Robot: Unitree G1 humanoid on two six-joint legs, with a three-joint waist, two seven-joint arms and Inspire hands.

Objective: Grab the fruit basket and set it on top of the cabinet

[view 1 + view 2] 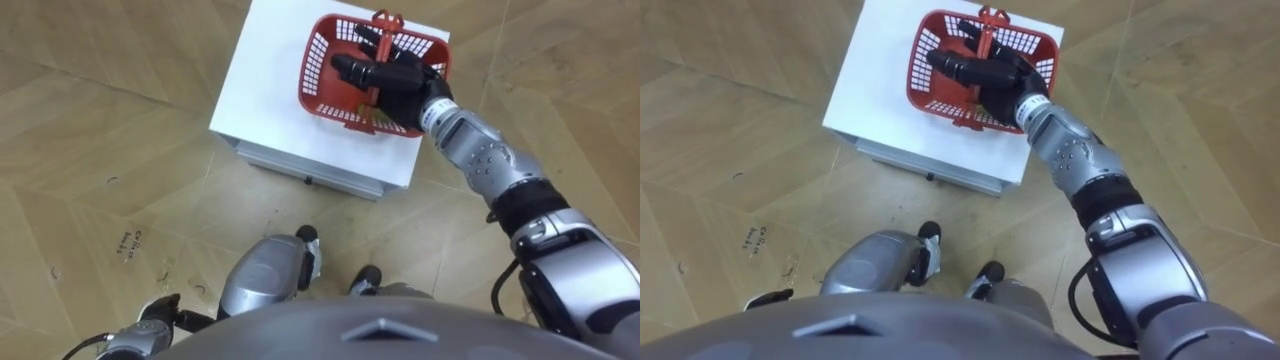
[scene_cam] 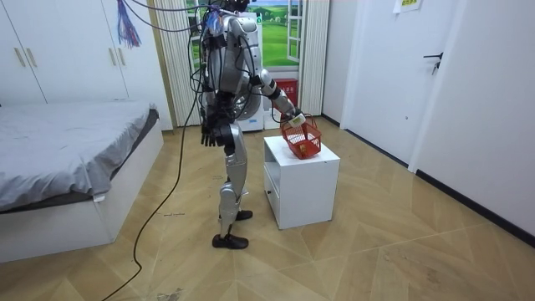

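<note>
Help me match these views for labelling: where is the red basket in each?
Left eye view: basket at top, right of centre, under the right hand.
Right eye view: basket at top centre, under that hand.
Room view: basket just right of centre.
Shared landmark: the white cabinet beneath it.

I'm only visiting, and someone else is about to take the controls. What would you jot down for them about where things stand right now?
Right hand: open, stretched across the red basket beside its upright handle; no grip visible yet.
Left hand: hangs at the robot's side, idle.
Basket: sits on the white cabinet; the robot stands in front of it.
Done: the reach. Left: close on the handle and lift.
</note>
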